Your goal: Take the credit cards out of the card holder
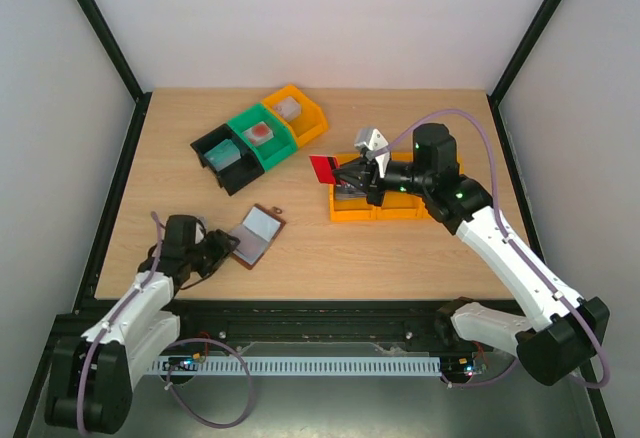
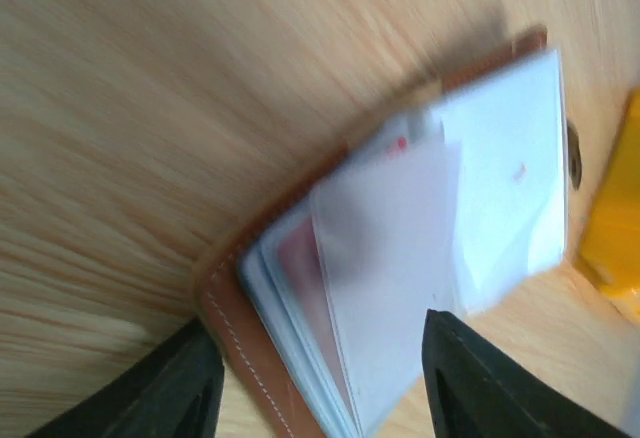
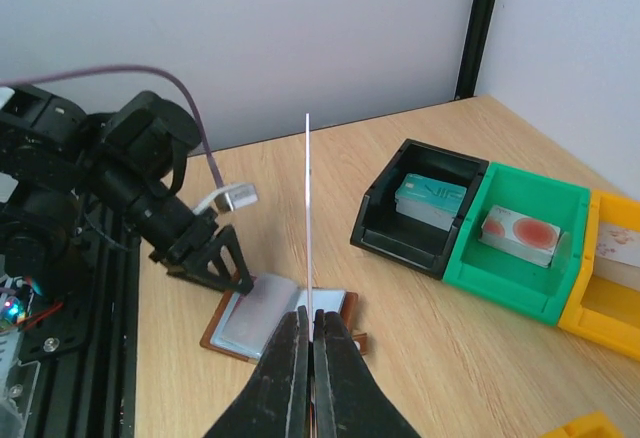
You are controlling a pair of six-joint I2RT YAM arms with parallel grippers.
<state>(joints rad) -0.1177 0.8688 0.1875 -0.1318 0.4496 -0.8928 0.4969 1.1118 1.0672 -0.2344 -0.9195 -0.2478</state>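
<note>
Holding one red credit card [image 1: 322, 169] upright between tightly pressed fingers, the right gripper [image 3: 312, 316] reached forward beside the near yellow bin [image 1: 400, 213], so at least one card was out. The brown card holder [image 1: 258, 235] lay open on the wooden table [image 1: 400, 258] just in front of the left arm. A reddish patch [image 2: 300, 258] inside its clear sleeves [image 2: 400, 238] suggested more cards remained. The left gripper [image 2: 320, 358] sat low at the holder's near corner, fingers apart on either side, apparently not clamping it.
</note>
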